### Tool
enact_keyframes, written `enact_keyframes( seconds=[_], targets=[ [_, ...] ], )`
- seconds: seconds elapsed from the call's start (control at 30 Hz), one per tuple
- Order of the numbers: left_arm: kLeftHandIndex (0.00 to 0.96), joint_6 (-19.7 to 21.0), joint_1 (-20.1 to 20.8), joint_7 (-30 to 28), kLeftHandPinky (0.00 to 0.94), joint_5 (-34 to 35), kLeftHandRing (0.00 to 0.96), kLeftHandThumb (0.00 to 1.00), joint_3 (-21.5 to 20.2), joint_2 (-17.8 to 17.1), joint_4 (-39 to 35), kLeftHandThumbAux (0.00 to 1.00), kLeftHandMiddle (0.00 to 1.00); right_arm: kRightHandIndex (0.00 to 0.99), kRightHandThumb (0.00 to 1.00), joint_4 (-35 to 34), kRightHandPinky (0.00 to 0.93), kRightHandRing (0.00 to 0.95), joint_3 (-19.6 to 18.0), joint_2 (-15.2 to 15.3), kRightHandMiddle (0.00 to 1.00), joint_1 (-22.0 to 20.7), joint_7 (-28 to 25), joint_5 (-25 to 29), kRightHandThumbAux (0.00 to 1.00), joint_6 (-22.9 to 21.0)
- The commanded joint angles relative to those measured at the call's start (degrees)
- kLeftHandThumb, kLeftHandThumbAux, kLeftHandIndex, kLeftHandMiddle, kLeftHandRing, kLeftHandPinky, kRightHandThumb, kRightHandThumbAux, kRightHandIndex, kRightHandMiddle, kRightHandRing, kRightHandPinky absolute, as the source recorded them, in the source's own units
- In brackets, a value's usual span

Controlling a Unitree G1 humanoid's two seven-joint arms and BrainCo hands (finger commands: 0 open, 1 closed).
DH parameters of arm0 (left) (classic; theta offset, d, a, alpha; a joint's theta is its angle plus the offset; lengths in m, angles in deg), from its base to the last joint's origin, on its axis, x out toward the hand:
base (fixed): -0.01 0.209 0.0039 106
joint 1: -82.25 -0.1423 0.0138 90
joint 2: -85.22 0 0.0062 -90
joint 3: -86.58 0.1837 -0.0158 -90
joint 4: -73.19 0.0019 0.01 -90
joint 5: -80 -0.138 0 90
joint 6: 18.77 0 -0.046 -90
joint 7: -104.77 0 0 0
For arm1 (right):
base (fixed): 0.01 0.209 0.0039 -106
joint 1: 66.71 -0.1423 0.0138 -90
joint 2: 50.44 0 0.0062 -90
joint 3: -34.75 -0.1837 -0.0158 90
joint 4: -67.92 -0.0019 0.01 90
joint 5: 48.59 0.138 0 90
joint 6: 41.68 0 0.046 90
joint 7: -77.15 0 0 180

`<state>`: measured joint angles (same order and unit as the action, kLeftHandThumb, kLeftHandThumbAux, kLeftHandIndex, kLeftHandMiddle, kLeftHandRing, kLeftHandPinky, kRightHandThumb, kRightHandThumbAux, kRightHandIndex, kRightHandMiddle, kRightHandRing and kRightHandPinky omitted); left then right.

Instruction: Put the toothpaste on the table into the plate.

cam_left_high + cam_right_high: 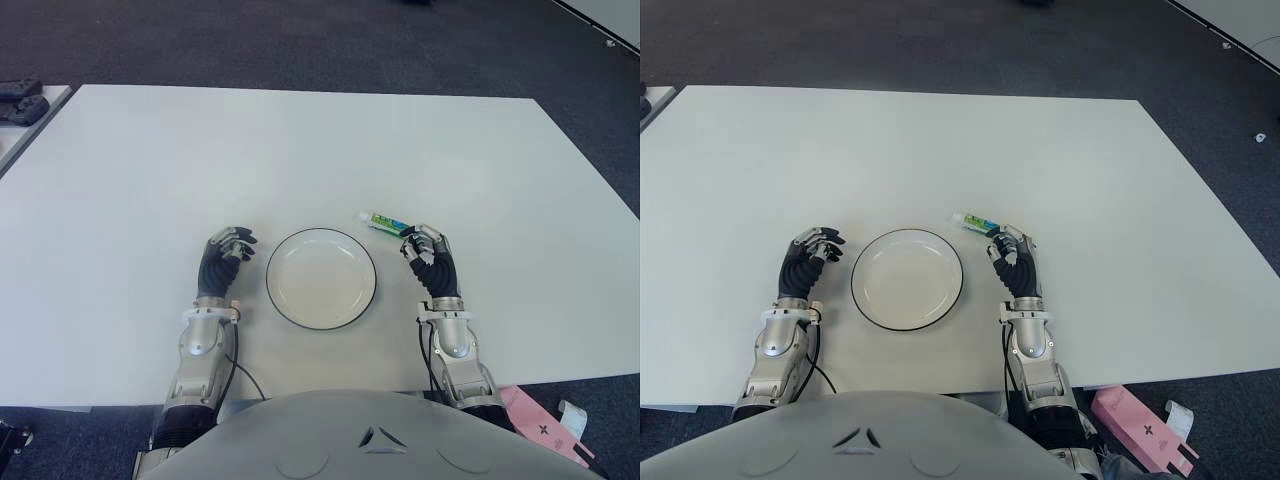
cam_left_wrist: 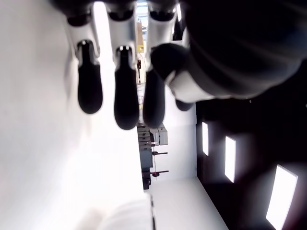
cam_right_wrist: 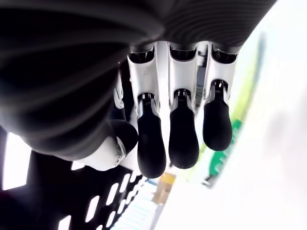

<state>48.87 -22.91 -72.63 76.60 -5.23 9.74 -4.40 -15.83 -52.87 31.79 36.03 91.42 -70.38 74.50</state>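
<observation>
Right robot hand (image 1: 428, 256), fingers loosely curled and seemingly empty, beside toothpaste (image 1: 385, 222) on white table (image 1: 300, 150); dark carpet (image 1: 300, 45) beyond

A large white table (image 1: 320, 150) fills most of the frame. Dark grey carpet (image 1: 300, 40) runs across the top and down the right edge. At the upper left, a black object (image 1: 18, 100) sits on a second pale surface (image 1: 30, 125). At the lower right, a pink box (image 1: 545, 430) lies on the floor beside a white tag (image 1: 574, 418).

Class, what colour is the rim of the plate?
The plate is white with a thin black rim, clearest in the left eye view.
</observation>
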Motion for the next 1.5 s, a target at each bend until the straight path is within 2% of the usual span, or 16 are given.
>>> enact_keyframes(
  seconds=[0.03,0.07,0.1,0.17,0.3,0.4,0.53,0.67,0.9,1.0,1.27,1.37,1.5],
  targets=[
    [0.413,2.2,-1.1,0.4,0.543,-0.4,0.565,0.835,0.3,0.5,1.6,0.677,0.483,0.416,0.688,-3.0,0.405,0.392,-0.4,0.8,0.37,-0.8,2.8,-5.0,0.725,-1.8],
    [0.413,2.2,-1.0,0.5,0.543,-0.4,0.566,0.835,0.3,0.5,1.7,0.677,0.483,0.413,0.686,-3.4,0.369,0.349,-0.6,1.3,0.322,-0.9,3.3,-6.1,0.724,-2.1],
    [0.412,2.2,-0.9,0.6,0.543,-0.4,0.566,0.835,0.3,0.5,1.7,0.677,0.483,0.339,0.611,-3.7,0.325,0.3,-0.8,1.6,0.264,-0.9,3.6,-6.8,0.676,-2.3],
    [0.412,2.2,-0.8,0.7,0.543,-0.4,0.566,0.835,0.3,0.6,1.9,0.677,0.484,0.264,0.55,-4.5,0.278,0.25,-1.4,2.8,0.205,-1.4,4.5,-9.0,0.626,-3.0],
    [0.409,2.5,-0.7,0.8,0.538,-0.2,0.565,0.834,0.3,0.6,2.0,0.678,0.485,0.145,0.518,-5.1,0.173,0.153,-2.2,4.2,0.119,-2.6,5.9,-11.6,0.533,-3.9],
    [0.406,2.8,-0.5,0.8,0.535,0.0,0.564,0.834,0.2,0.6,2.1,0.679,0.485,0.081,0.503,-5.3,0.132,0.101,-2.4,4.9,0.075,-3.6,6.8,-12.9,0.476,-4.7],
    [0.403,3.0,-0.3,0.6,0.533,0.3,0.562,0.833,0.1,0.7,2.4,0.68,0.486,0.027,0.49,-4.9,0.101,0.054,-2.6,6.1,0.033,-5.3,6.9,-13.2,0.416,-4.8],
    [0.402,2.9,-0.2,0.5,0.531,0.6,0.56,0.833,0.0,0.7,2.6,0.681,0.486,0.005,0.48,-3.0,0.042,0.013,-3.3,9.3,0.006,-8.6,5.8,-13.1,0.343,-4.7],
    [0.403,2.4,0.1,0.9,0.532,0.3,0.559,0.833,0.0,0.8,3.1,0.681,0.485,0.0,0.494,1.9,0.004,0.0,-2.9,14.8,0.0,-13.2,4.5,-13.7,0.244,-3.9],
    [0.4,2.2,0.2,0.9,0.531,0.4,0.558,0.832,0.0,0.9,3.2,0.681,0.486,0.0,0.499,5.0,0.001,0.0,-1.7,17.6,0.0,-17.0,1.4,-13.4,0.201,-4.1],
    [0.398,2.1,0.0,0.8,0.533,0.6,0.559,0.831,0.0,1.2,3.1,0.682,0.488,0.0,0.528,11.9,0.0,0.0,1.4,24.2,0.0,-24.0,-14.0,-9.3,0.147,-5.2],
    [0.401,2.2,-0.2,0.8,0.533,0.6,0.559,0.832,0.1,1.3,2.8,0.681,0.487,0.0,0.543,15.3,0.0,0.0,3.3,26.6,0.0,-27.1,-19.0,-9.6,0.137,-5.2],
    [0.405,2.3,-0.4,1.2,0.534,0.3,0.557,0.833,0.1,1.4,2.5,0.68,0.485,0.0,0.559,16.9,0.0,0.0,5.8,28.8,0.0,-29.1,-22.8,-11.0,0.131,-4.7]
  ],
)
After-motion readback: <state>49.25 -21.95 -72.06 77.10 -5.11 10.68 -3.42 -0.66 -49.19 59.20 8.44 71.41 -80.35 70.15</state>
